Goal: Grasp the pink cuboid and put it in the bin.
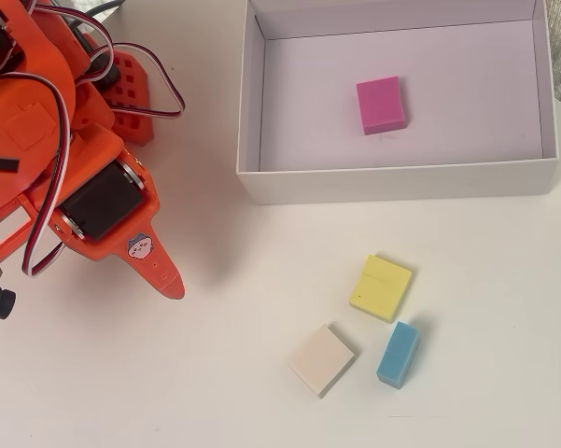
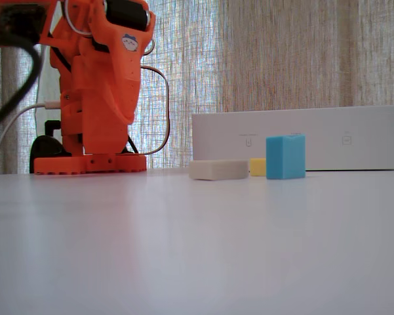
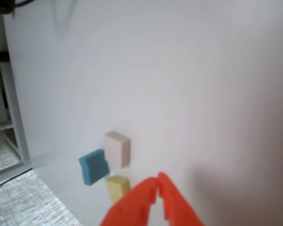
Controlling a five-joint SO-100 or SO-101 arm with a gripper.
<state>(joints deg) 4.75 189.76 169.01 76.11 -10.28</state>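
the pink cuboid (image 1: 381, 105) lay flat on the floor of the bin (image 1: 250, 121), near its middle, touching no wall. outside the bin's near wall in the overhead view sat a yellow block (image 1: 381, 287), a light blue block (image 1: 398, 354) and a white block (image 1: 321, 359). the gripper (image 3: 158, 182) was closed and empty, well apart from the bin.

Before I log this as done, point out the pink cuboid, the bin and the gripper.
pink cuboid (image 1: 380, 105), overhead view, top face.
bin (image 1: 401, 182), overhead view, near wall.
gripper (image 3: 158, 184), wrist view, where the closed fingers meet.
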